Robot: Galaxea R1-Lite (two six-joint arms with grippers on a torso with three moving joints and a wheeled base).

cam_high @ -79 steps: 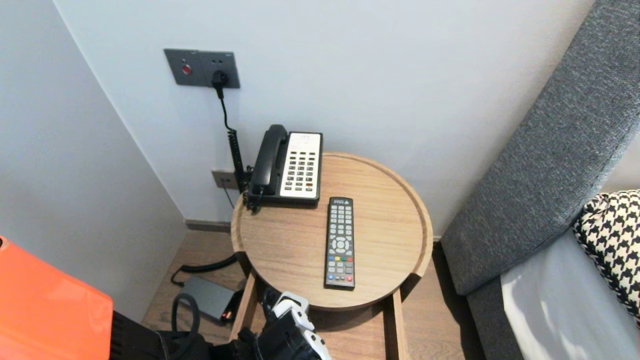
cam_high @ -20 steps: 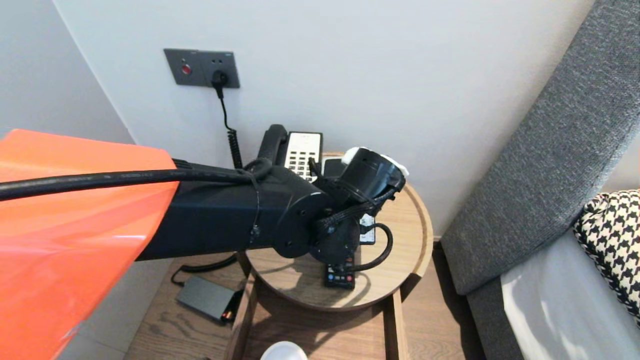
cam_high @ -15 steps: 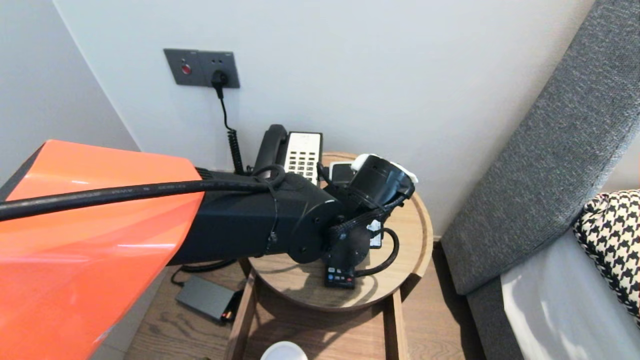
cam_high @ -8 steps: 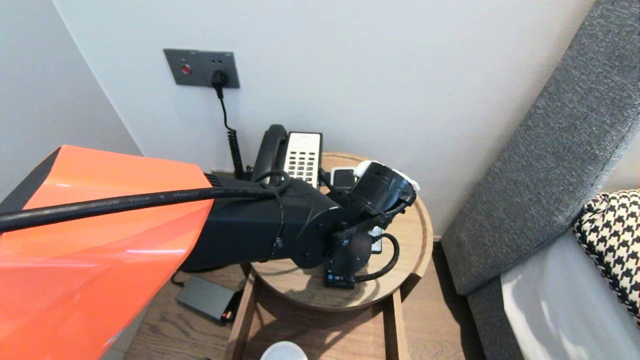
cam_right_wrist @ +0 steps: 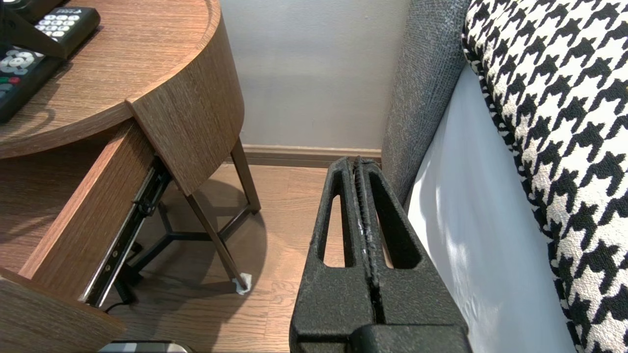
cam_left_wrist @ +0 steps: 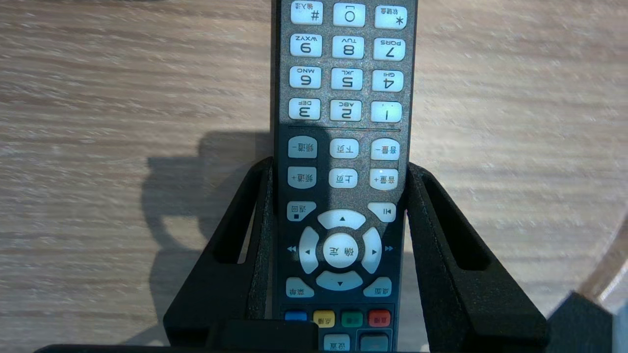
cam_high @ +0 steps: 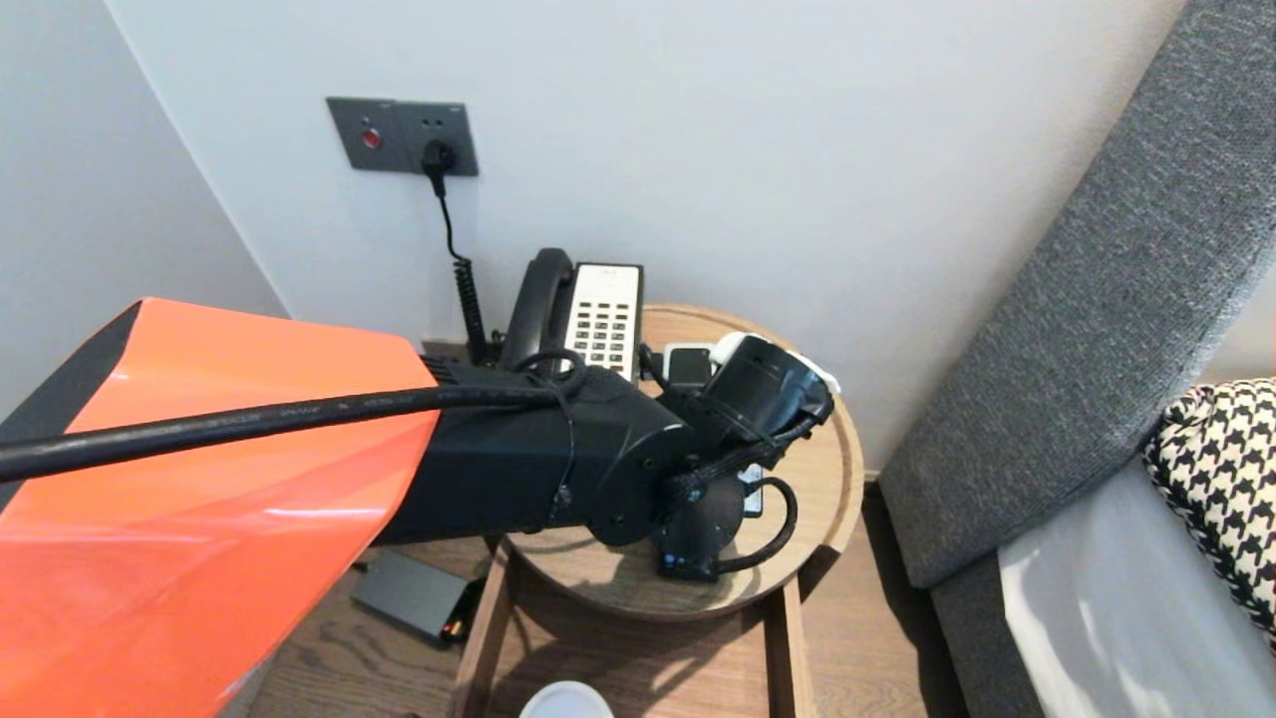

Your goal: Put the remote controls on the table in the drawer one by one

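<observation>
Your left gripper (cam_left_wrist: 339, 166) is down over the remote (cam_left_wrist: 343, 147), one finger on each long edge. The pads look pressed against both sides, so call it closed on the remote's narrow width. The remote lies flat on the round wooden table (cam_high: 807, 558), and its long axis runs near to far, in line with the claw. The coloured keys sit at the palm end and the number keys point past the fingertips, towards the far wall. The right gripper (cam_right_wrist: 360, 164) is parked low, between the table and the grey sofa (cam_high: 1097, 299), well apart and pinched together. A telephone (cam_high: 598, 319) stands far-left on the table, with an open drawer (cam_right_wrist: 73, 220) below the tabletop.
</observation>
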